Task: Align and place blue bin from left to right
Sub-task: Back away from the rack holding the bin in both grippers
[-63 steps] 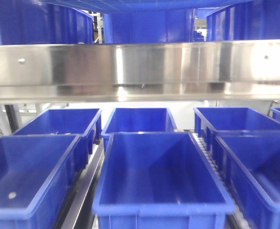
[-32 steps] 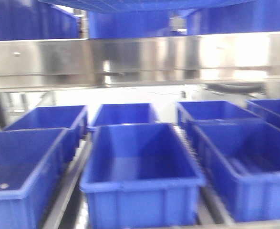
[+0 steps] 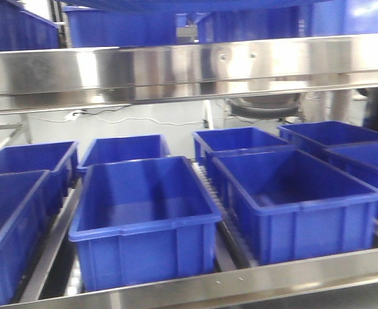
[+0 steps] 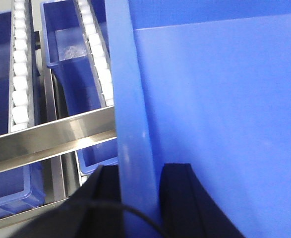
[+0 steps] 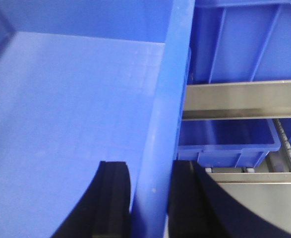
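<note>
Pinching blue bin (image 4: 224,99) rim: left fingers (image 4: 177,198), right fingers (image 5: 113,198); bin body cropped.

dark-blue bins (image 3: 143,219) on steel rack (image 3: 176,71); chair (image 3: 263,106), perhaps

The exterior view is taken from in front of the rack (image 3: 189,67), facing its shelves at moderate range. Each wrist view is taken very close, directed past the left gripper (image 4: 140,181) or right gripper (image 5: 147,183) along the blue bin (image 4: 128,99) wall. Steel rails (image 3: 272,277) and lower bins (image 3: 143,219) are shared.
</note>
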